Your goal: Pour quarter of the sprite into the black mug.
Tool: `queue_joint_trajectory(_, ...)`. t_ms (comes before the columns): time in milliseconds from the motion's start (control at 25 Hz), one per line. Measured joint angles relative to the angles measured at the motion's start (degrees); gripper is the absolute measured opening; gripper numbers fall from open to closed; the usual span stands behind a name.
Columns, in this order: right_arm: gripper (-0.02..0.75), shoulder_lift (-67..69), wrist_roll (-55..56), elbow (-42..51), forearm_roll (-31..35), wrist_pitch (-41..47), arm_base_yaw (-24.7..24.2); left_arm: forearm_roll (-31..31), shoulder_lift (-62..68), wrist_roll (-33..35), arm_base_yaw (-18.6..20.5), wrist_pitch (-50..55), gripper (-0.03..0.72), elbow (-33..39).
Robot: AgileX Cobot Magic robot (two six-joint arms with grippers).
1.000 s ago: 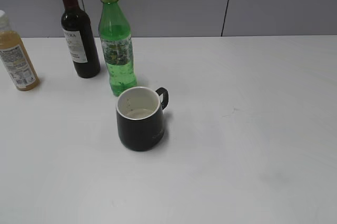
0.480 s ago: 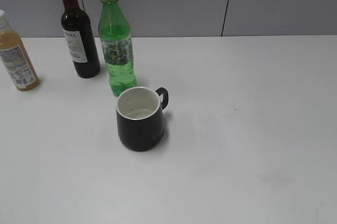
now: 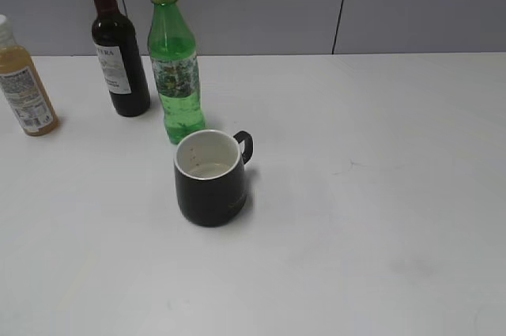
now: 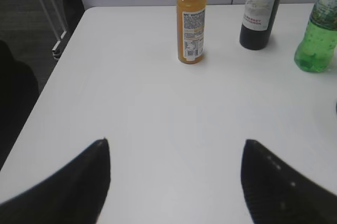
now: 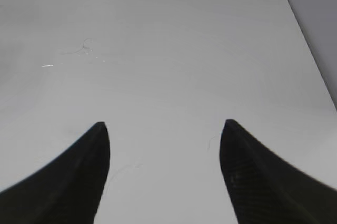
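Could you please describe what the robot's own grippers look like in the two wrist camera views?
Only the tips show. The left gripper has two black, tapering jaws with a faintly dotted texture on the inner face of the right one. The right gripper looks the same: two matte black pointed jaws, with a fine dimpled texture. No cables, markings or arm links are visible, and the exterior view shows neither arm.

A capped green sprite bottle (image 3: 175,67) is standing upright on the white table, its patterned label circling the middle, while a squat black mug (image 3: 209,178) is sitting just before it, handle pointing right.
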Motion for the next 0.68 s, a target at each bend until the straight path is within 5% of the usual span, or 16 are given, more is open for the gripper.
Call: queue_joint_trajectory(680,0.500,0.00,0.00,0.00,0.00,0.00,0.00,0.00,0.00,0.00,0.00,0.00,0.589,0.00)
